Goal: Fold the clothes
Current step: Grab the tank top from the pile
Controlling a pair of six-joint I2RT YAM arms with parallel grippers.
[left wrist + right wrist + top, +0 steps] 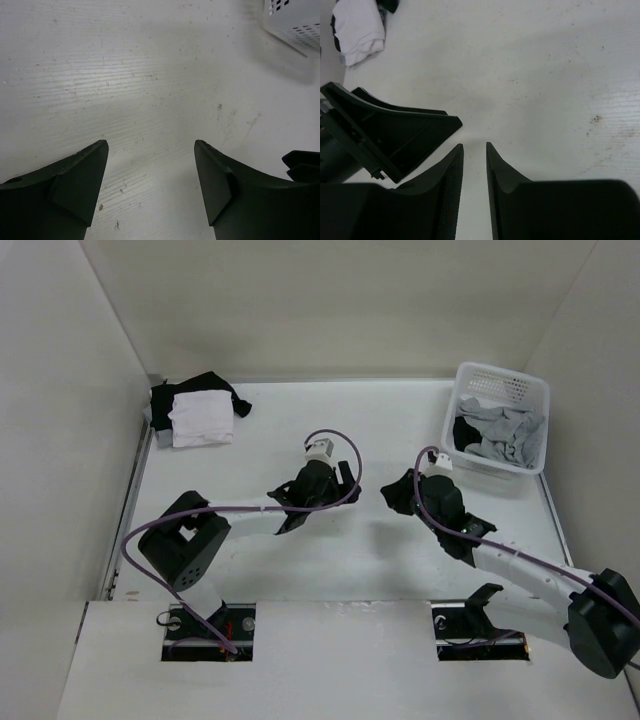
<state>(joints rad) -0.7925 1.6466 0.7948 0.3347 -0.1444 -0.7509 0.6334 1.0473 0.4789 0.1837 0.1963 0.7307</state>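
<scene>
Crumpled grey clothes (508, 436) lie in the white lattice basket (478, 372) at the back right. At the back left corner sits a stack with a folded white garment (202, 416) on a black one (205, 383); the white garment (357, 27) also shows in the right wrist view. My left gripper (350, 480) (150, 142) hovers over bare table at mid-table, jaws wide open and empty. My right gripper (393, 495) (475, 145) is just to its right, jaws a narrow gap apart with nothing between them. Neither gripper touches any cloth.
The two grippers stand close together, tips facing each other; the left gripper's finger (395, 132) fills the left of the right wrist view. The basket corner (295, 20) shows at the left wrist view's top right. White walls enclose the table (300, 570) at back and sides.
</scene>
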